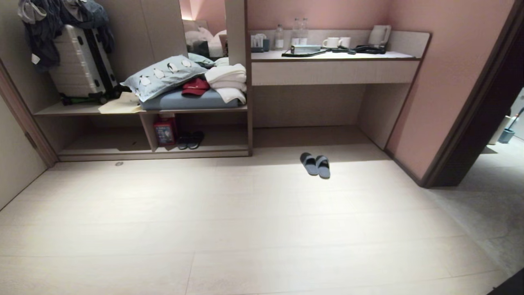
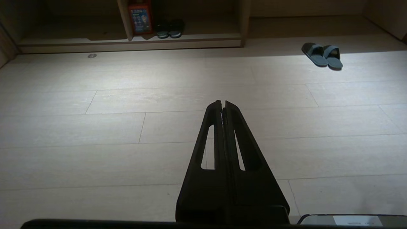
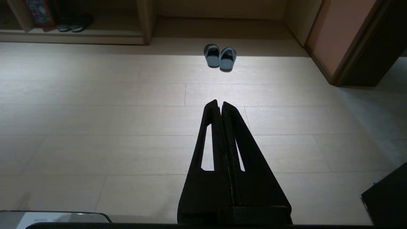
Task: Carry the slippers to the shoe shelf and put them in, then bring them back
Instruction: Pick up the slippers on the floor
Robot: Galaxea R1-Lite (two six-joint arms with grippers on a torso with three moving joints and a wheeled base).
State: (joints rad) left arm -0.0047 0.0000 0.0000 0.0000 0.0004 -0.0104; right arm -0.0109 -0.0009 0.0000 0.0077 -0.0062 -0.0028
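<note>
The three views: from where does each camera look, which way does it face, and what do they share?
Head view: high on the robot, facing forward and down at the pale plank floor, the beige wood-grain shoe shelf and the desk; no arm shows.
Left wrist view: low, behind the shut black left pincer, facing the shelf.
Right wrist view: low, behind the shut black right pincer, facing the desk recess.
All three share the flat grey-blue fabric slippers, side by side on the floor, and a darker pair inside the shelf.
</note>
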